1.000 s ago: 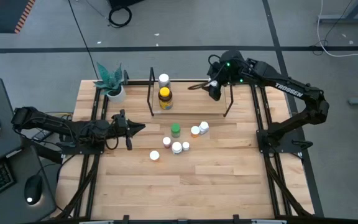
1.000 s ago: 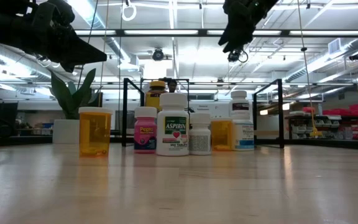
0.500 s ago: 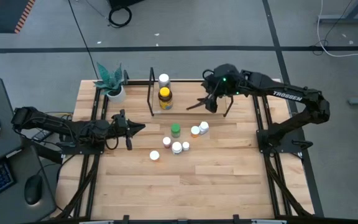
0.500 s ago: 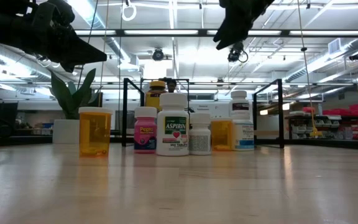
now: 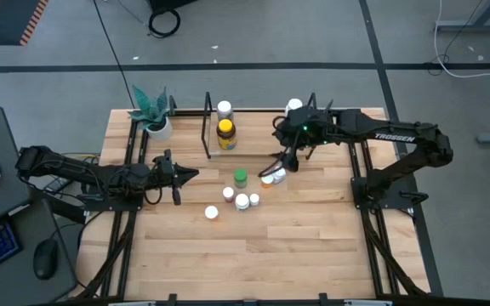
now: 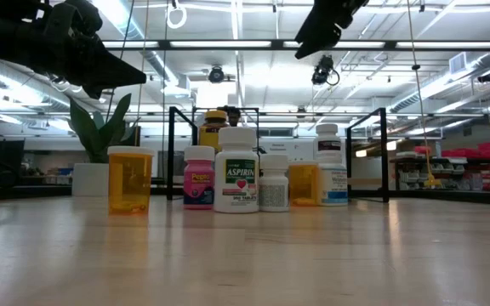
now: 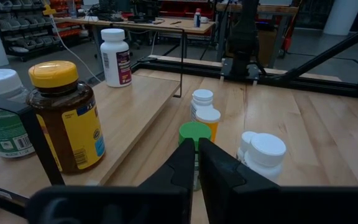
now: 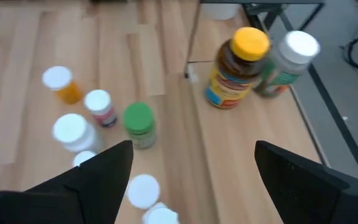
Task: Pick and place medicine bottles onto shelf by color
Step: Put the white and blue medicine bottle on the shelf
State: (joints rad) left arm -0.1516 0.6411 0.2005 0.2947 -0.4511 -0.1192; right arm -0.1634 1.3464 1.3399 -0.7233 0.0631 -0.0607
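**benchwatcher:** Wood tabletop (image 5: 253, 255), pale butcher-block, with the shelf (image 5: 258, 129) sitting toward 12 o'clock. Three bottles stood on its base already: the amber bottle with the yellow lid (image 5: 225, 133) by the 9 o'clock end frame, a white-capped bottle (image 5: 224, 109) just behind it, and another white bottle (image 5: 293, 106) out toward the 3 o'clock end.

**pillsorter:** And the loose ones?

**benchwatcher:** Clustered mid-table, just off the shelf's front edge. The green-capped bottle (image 5: 240, 178) was nearest the shelf, an orange bottle (image 5: 267, 179) and a white-capped one (image 5: 278, 173) touching each other at its 3 o'clock, three more white caps (image 5: 242, 201) bunched toward 6, and one orange vial (image 5: 212, 212) a bit apart at 7. From table level you could read an aspirin label (image 6: 236, 180) and a pink bottle (image 6: 198, 188) beside it.

**pillsorter:** What were the arms doing?

**benchwatcher:** Right gripper (image 5: 276, 163) hung in the air over that orange-and-white pair, fingers (image 8: 92, 180) spread wide, nothing between them. Left gripper (image 5: 187, 176) sat out at 9 o'clock, well apart from the bottles, fingers (image 7: 185, 168) pinched together on nothing, aimed at the green cap. Potted plant (image 5: 153, 109) was in the far corner at 10 o'clock.
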